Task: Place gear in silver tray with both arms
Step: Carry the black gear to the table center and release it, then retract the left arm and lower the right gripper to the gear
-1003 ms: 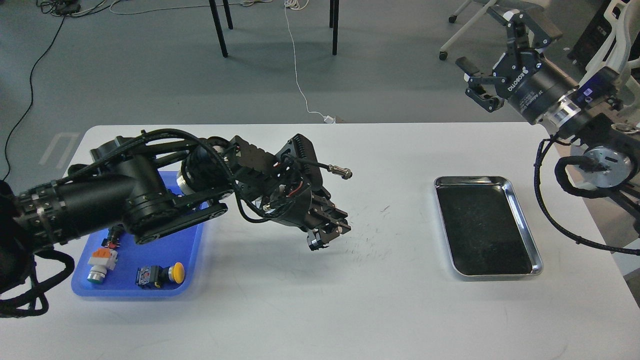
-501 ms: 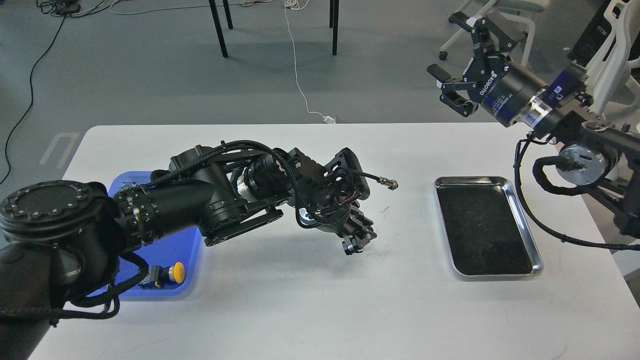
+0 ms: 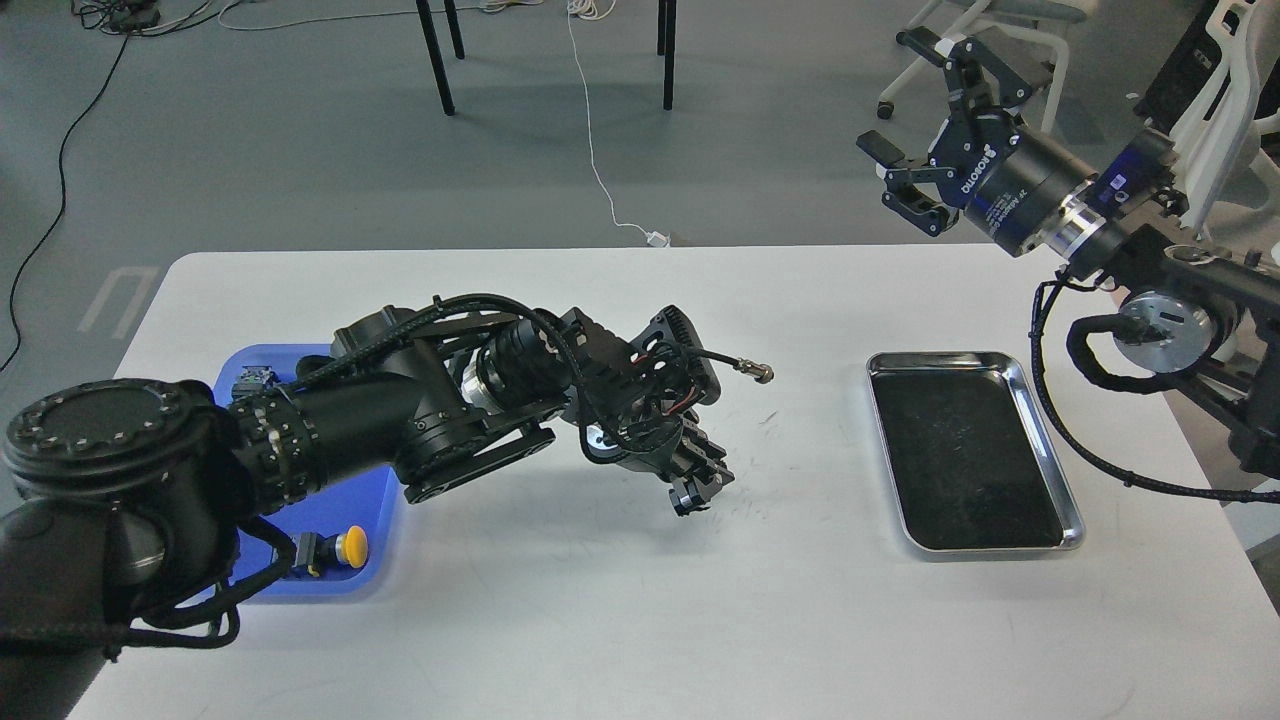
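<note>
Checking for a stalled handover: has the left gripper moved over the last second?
Yes. The left gripper first advanced right toward the silver tray, then slipped slightly back left, ending nearer it overall.

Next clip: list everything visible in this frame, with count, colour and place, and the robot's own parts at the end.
Rectangular shiny metal silver tray: one, dark reflective bottom, nothing in it, right part of table.
Blue plastic tray: one, left part of table, mostly hidden by the left arm.
Yellow-capped push button: one, yellow and black, near front corner of blue plastic tray.
White table: one, fills the lower view.
Cables: several, black and white, on grey floor behind table.
Chair and table legs: several, black, far floor.
Left gripper: one, black, above table centre, nearly closed, holding nothing.
Right gripper: one, black, open, raised beyond the table's far edge, above right.
</note>
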### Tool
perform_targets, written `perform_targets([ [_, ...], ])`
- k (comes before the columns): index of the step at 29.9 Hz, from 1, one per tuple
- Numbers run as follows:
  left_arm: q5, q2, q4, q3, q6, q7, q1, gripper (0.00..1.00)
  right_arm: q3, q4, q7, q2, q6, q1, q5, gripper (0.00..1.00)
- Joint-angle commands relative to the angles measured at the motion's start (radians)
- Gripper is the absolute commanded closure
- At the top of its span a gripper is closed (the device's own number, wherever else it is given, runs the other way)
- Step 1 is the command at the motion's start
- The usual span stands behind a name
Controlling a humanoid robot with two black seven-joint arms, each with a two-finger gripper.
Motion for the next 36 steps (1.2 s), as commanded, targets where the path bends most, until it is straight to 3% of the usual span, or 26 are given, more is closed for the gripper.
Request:
perform_targets([
  [1, 0.000, 0.000, 0.005, 0.038, 0.000, 0.000, 0.014, 0.89, -0.001, 0.000, 0.000, 0.000, 0.000, -0.002, 0.000, 0.01],
  [7, 0.000, 0.000, 0.009, 0.038, 0.000, 0.000, 0.026, 0.87, 0.001, 0.000, 0.000, 0.000, 0.000, -0.013, 0.000, 0.01],
  [11, 0.000, 0.000, 0.009, 0.035, 0.000, 0.000, 0.024, 0.73, 0.001, 0.000, 0.000, -0.002, 0.000, -0.016, 0.000, 0.01],
  [12, 0.000, 0.000, 0.009, 0.035, 0.000, 0.000, 0.023, 0.67, 0.001, 0.000, 0.000, -0.002, 0.000, -0.016, 0.000, 0.01],
  [15, 0.000, 0.000, 0.004, 0.027, 0.000, 0.000, 0.023, 0.14, 0.001, 0.000, 0.000, -0.008, 0.000, -0.016, 0.000, 0.01],
  [16, 0.000, 0.000, -0.001, 0.026, 0.000, 0.000, 0.021, 0.10, 0.001, 0.000, 0.000, -0.011, 0.000, -0.016, 0.000, 0.01],
  [23, -0.003, 0.009, -0.028, -0.066, 0.035, 0.000, 0.012, 0.05, 0.005, 0.006, 0.000, -0.066, 0.008, -0.066, 0.000, 0.01],
  [27, -0.299, 0.159, -0.043, -0.186, 0.070, 0.000, 0.049, 0.03, 0.005, 0.017, 0.000, -0.115, 0.015, -0.124, -0.003, 0.01],
  [32, -0.747, 0.373, -0.131, -0.278, 0.116, 0.000, 0.193, 0.03, 0.004, 0.023, 0.000, -0.151, 0.020, -0.172, -0.142, 0.01],
  [36, -1.078, 0.485, -0.270, -0.495, 0.121, 0.000, 0.413, 0.02, 0.002, 0.037, 0.000, -0.160, 0.040, -0.175, -0.337, 0.01],
])
